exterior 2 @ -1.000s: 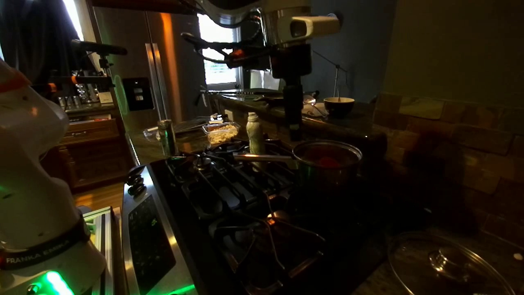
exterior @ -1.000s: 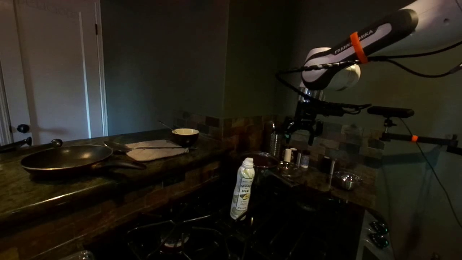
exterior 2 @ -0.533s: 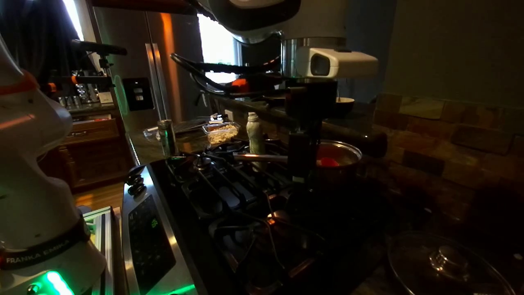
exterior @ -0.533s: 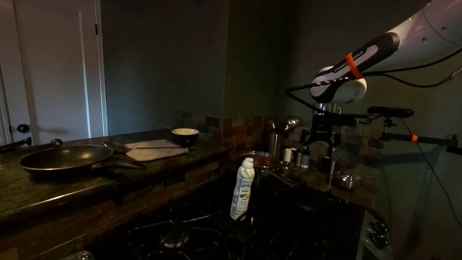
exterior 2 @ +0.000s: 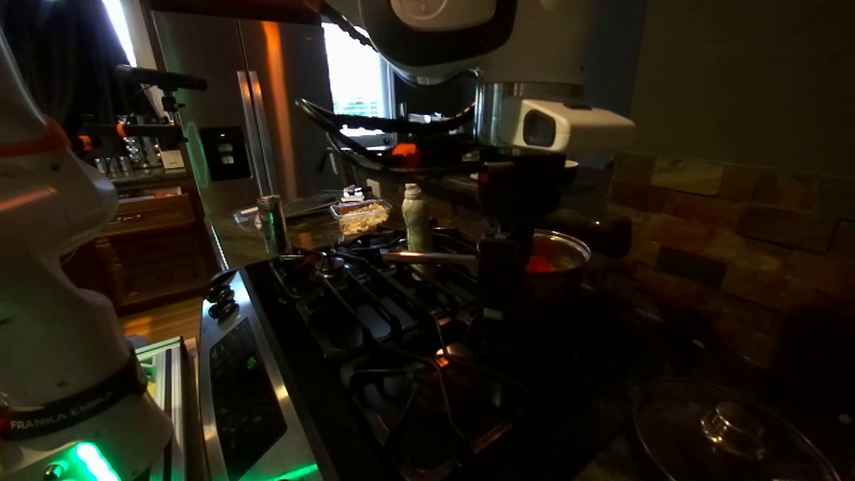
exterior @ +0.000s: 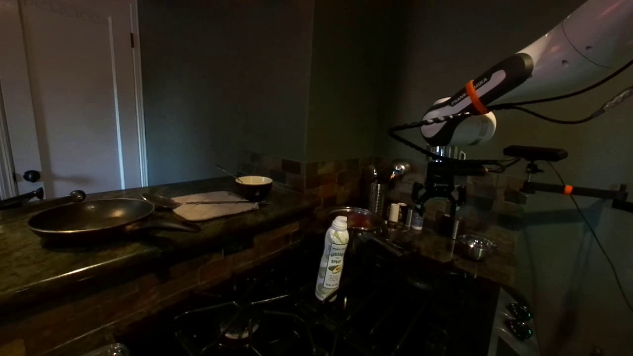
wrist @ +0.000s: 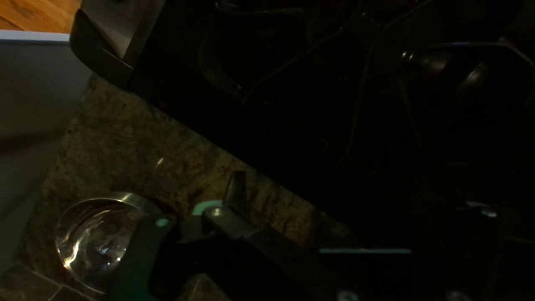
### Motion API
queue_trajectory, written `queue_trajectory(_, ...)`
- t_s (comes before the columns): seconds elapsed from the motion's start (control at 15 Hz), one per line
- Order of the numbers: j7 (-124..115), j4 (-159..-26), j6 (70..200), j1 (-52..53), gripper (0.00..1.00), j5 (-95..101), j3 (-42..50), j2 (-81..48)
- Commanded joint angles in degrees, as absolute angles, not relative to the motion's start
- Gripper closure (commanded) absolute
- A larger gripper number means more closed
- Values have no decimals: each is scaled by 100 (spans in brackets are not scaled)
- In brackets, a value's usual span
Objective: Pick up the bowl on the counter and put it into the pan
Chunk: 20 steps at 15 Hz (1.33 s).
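- Tool: the gripper (exterior: pixel 437 210) is in a released state; in an exterior view its fingers stand apart and point downward.
- Bowl: the small steel bowl (wrist: pixel 98 246) rests on the lower counter (wrist: pixel 133 142), just beside the stove (exterior 2: pixel 286 394). It sits upright, mouth up, its inner wall reflecting light.
- Clearance: in an exterior view the gripper hangs above the level of the bowl and apart from it. In the wrist view a finger (wrist: pixel 140 259) covers part of the bowl's rim.
- Pan: the frying pan (exterior: pixel 94 217) lies upright on the raised counter (exterior: pixel 64 267), well apart from the bowl, across the stove. The bowl is not yet in it.
- Raised counter, further items: a pale cloth (exterior: pixel 215 210) lies beside the pan, a long metal utensil (exterior: pixel 160 200) partly across it. A dark bowl with a pale inside (exterior: pixel 253 190) stands near the cloth, a thin handle (exterior: pixel 229 174) leaning out.
- Stove: a spray can (exterior: pixel 332 259) stands upright on it. A pot (exterior 2: pixel 566 250) with something red inside stands near the can.
- Lower counter, further items: a glass lid (exterior 2: pixel 731 427) with a metal knob; also a group of small containers (exterior: pixel 394 213).
- Lighting: dim; much of the stove top is too dark to inspect.
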<state>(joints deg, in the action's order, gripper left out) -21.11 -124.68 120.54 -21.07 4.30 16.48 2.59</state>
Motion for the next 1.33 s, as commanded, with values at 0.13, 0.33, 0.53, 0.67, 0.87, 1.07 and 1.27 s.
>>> queue_trajectory(0.13, -1895, -11498, 11621, -2219, 0, 257, 2036, -1199)
queue_trajectory(0.33, -1878, -10910, 11609, -2377, 0, -139, 2147, -1884)
queue_trajectory(0.53, -1562, -10208, 11406, -2612, 0, -473, 2166, -2417)
queue_trajectory(0.67, -1461, -9700, 11090, -2806, 0, -714, 2154, -2731)
queue_trajectory(0.87, -1613, -10144, 11437, -2654, 0, -477, 2200, -2450)
queue_trajectory(1.07, -1429, -10201, 11963, -2597, 0, -214, 2235, -2505)
queue_trajectory(1.27, -888, -10021, 12638, -2721, 0, 202, 2272, -2781)
